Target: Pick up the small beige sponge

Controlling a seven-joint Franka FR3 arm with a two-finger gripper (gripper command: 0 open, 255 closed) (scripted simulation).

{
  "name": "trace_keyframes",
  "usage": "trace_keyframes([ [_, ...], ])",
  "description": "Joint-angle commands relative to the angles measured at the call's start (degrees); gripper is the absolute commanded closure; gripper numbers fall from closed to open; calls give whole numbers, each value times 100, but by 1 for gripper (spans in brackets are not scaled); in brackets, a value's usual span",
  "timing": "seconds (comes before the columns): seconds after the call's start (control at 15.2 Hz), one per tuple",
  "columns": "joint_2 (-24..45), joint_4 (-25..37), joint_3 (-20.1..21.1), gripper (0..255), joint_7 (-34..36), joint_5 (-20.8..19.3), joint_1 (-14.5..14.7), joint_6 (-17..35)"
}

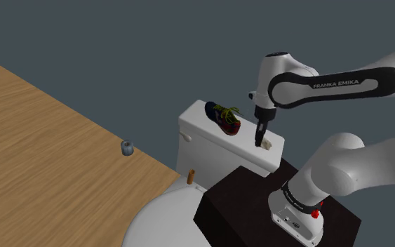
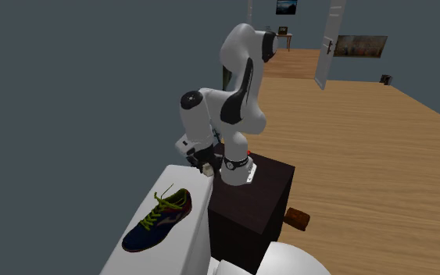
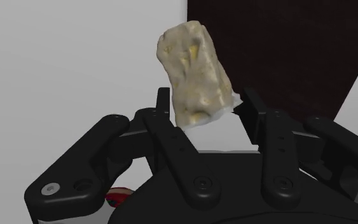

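**Shoulder view.**
- Arm: white, reaching from the dark stand (image 1: 248, 200) at lower right, hand pointing down.
- Gripper (image 1: 265, 142): black, over the end of the toilet tank (image 1: 203, 137) nearest the stand.
- Sponge (image 1: 266, 144): a small pale block at the fingertips, level with the tank's lid. Whether it touches the lid cannot be told.
- Shoe (image 1: 223, 118): dark blue and red with yellow-green laces, on the tank lid to the view's left of the gripper, apart from it.
- Toilet lid (image 1: 162, 219): white, below the tank.
- Cup (image 1: 126, 147): small, grey-blue, on the wooden floor (image 1: 41, 161).

**Second exterior view.**
- Gripper (image 2: 205, 165): low beside the stand (image 2: 249, 211), with the sponge (image 2: 209, 168) at its tip.
- Shoe (image 2: 160, 219): on the white tank top (image 2: 179, 250), nearer the camera than the gripper.
- Block (image 2: 297, 219): brown, on the floor beyond the stand.
- Door (image 2: 327, 43): white, standing ajar far back.

**Wrist view.**
- Gripper (image 3: 206, 98): fingers (image 3: 161, 108) narrowed onto the near end of the sponge (image 3: 195, 70), one at either side, clasping it.
- Sponge: beige, rough and pitted, pointing away from the hand at a slant, with the white tank and dark stand behind it.
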Motion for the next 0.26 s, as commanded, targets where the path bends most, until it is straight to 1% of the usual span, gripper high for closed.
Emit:
trace_keyframes([
  [0.0,-88,110,17,255,6,18,10,-204],
  [0.07,-131,166,21,255,5,23,11,-303],
  [0.2,-138,175,22,255,4,24,11,-318],
])
